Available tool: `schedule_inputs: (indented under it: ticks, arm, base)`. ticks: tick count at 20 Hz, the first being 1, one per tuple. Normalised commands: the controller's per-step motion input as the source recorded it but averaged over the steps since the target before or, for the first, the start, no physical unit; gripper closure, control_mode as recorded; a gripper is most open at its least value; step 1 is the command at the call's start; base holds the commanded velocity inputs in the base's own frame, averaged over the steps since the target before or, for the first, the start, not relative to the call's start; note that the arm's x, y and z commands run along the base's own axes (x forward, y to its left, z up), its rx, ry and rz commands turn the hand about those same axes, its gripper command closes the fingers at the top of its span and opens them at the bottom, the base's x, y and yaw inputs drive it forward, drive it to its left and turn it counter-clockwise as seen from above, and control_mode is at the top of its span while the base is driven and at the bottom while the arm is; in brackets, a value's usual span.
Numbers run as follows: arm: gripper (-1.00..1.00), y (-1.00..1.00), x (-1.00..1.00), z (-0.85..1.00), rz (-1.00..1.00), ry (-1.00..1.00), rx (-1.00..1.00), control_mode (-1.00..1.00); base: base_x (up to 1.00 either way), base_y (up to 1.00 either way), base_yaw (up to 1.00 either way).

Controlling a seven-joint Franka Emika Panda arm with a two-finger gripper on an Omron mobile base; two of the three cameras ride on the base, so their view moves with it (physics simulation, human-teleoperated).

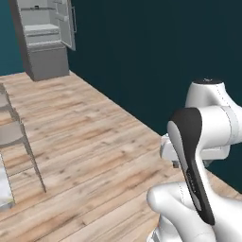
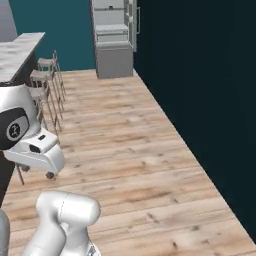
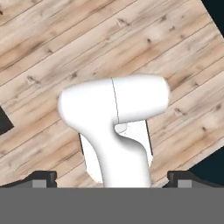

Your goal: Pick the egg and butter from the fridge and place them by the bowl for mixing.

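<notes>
The tall grey fridge (image 1: pixel 45 40) stands far off at the end of the wood floor, its upper door swung open on pale shelves. It also stands at the top of the right base view (image 2: pixel 114 40). At this distance the egg and butter are too small to make out, and the bowl is out of view. My gripper (image 3: pixel 113 178) points down at the floor over the robot's own body. Its two dark fingertips (image 3: pixel 43 177) stand wide apart, open, with nothing between them. The arm is folded close to the base, far from the fridge.
A dark teal wall (image 1: pixel 156 56) runs along the right side up to the fridge. Metal bar stools (image 2: pixel 45 85) line a marble-topped counter (image 2: pixel 17 50) on the left; one stool (image 1: pixel 16 137) is near the base. Plank floor (image 2: pixel 130 140) stretches between them.
</notes>
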Motion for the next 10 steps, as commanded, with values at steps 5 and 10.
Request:
schedule_inputs:
  ticks: [5, 10]
  arm:
    - [-1.0, 0.0, 0.0, 0.0, 0.0, 0.0, 0.0, 1.0]
    - [-1.0, 0.0, 0.0, 0.0, 0.0, 0.0, 0.0, 1.0]
  base:
    - [1.0, -0.18, 0.55]
    - [1.0, -0.72, 0.24]
